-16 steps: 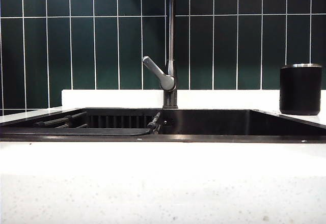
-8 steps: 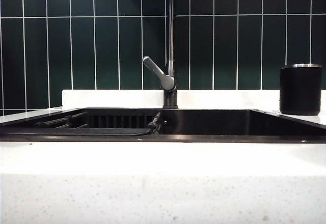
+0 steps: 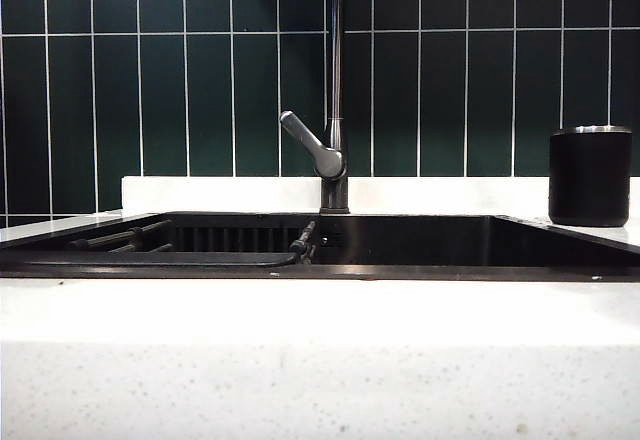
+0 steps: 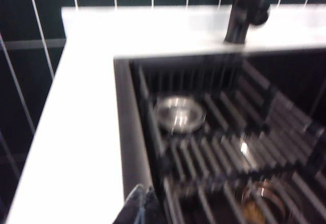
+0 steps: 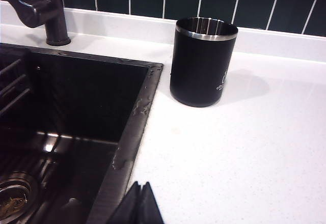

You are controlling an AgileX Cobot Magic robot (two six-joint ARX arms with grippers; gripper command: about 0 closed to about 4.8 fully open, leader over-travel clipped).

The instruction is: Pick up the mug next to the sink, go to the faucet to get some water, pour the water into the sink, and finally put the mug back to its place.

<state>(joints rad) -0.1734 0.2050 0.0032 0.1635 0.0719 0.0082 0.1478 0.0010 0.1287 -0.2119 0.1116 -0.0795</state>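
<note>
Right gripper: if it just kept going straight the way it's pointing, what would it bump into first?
Probably the white backsplash or tiled wall ahead of the shut right gripper; the mug stands nearer, slightly to one side. Depth is hard to judge.

Matte black mug point(image 5: 202, 63) (silvery rim, white logo), black sink point(image 3: 560, 242), dark-green tiles point(image 3: 160, 90), speckled white counter point(image 3: 320, 360)

A matt black mug point(image 5: 203, 63) with a bright, brushed metal rim and small white print stands on a smooth white surface point(image 5: 244, 147) with faint fine speckles, beyond the shut jaws of the right gripper point(image 5: 138, 203). Beside those jaws, the sink point(image 5: 91, 96) is glossy black, its rim beaded with water drops. The faucet point(image 3: 335, 80) is dark metal with a satin grey lever. Ahead of the shut left gripper point(image 4: 140, 206), a dark slatted rack point(image 4: 224, 142) and a shiny metal drain point(image 4: 178, 113) look blurred. The wall tiles point(image 3: 180, 100) are glossy dark green.
</note>
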